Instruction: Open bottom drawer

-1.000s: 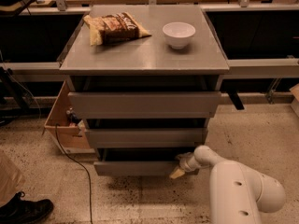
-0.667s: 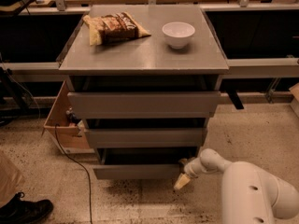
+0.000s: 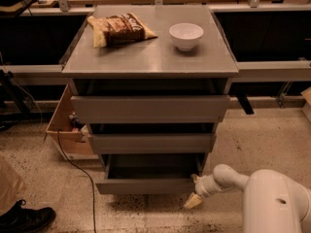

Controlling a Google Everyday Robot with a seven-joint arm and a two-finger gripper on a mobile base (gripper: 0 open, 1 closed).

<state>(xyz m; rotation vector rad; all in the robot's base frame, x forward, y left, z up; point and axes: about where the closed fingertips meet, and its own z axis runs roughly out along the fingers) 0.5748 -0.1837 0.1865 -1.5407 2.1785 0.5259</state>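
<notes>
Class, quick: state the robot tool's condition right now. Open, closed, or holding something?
Tool: open; it is low by the right end of the pulled-out bottom drawer front.

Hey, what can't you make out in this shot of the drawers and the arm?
Camera view only:
- Bottom drawer interior: mostly shadowed under the middle drawer; contents unclear.
- Gripper, at that drawer's right front corner: contact with the front unclear.
- Box left of the cabinet: mostly hidden behind it.
- Bag print: blurred.
- Shoe: cut off by the lower left edge.
</notes>
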